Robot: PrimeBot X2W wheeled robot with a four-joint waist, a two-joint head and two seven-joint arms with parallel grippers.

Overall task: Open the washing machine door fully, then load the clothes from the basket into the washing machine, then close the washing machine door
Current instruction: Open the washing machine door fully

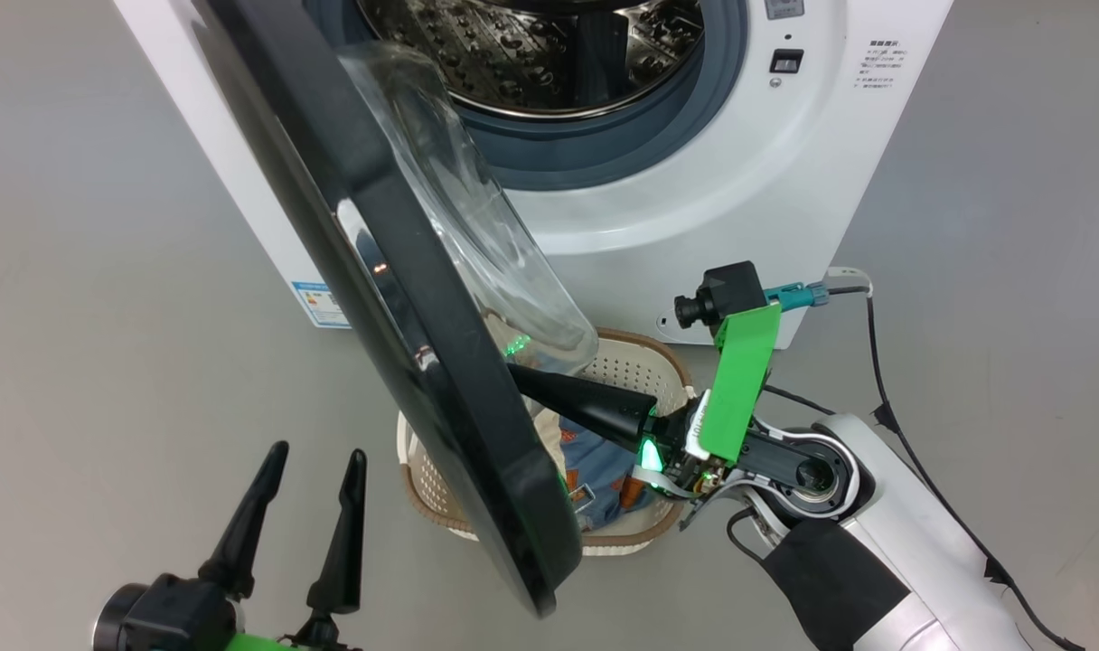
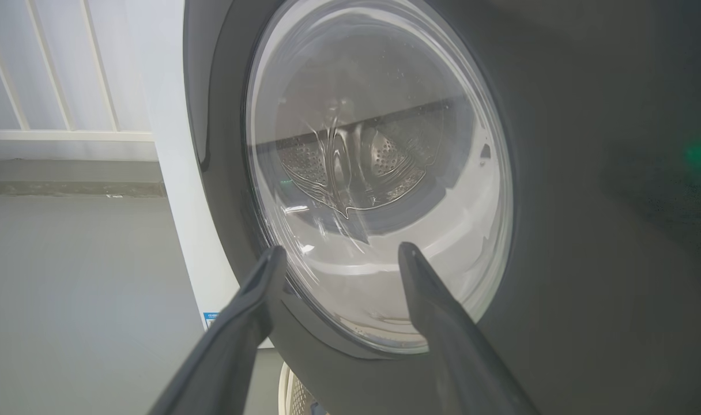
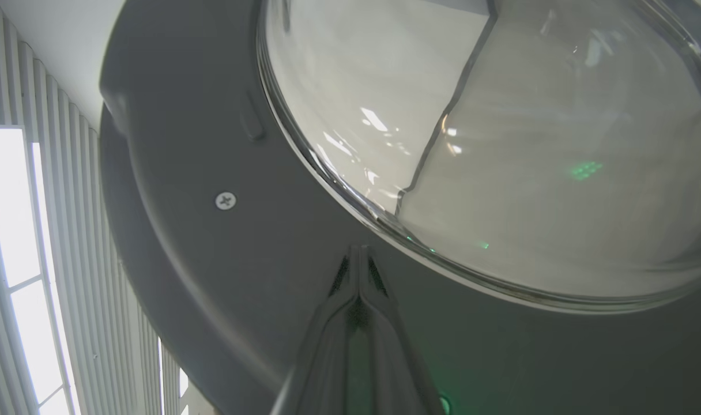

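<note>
The white washing machine (image 1: 694,208) stands ahead with its steel drum (image 1: 549,45) exposed. Its glossy black door (image 1: 405,298) hangs partly open, edge-on to me, its glass bowl (image 1: 477,226) facing the machine. My right gripper (image 1: 513,369) is shut and empty, its tips touching the door's inner face (image 3: 212,242) just below the bowl (image 3: 529,144). Under it sits the cream basket (image 1: 631,362) with the blue printed clothes (image 1: 604,470), half hidden by the door. My left gripper (image 1: 319,449) is open on the door's outer side (image 2: 587,230), short of its window (image 2: 379,173).
A black cable (image 1: 884,380) runs from the right wrist camera along my right arm. A blue label (image 1: 319,303) marks the washer's lower left front. A white railing (image 2: 68,132) stands behind the machine in the left wrist view.
</note>
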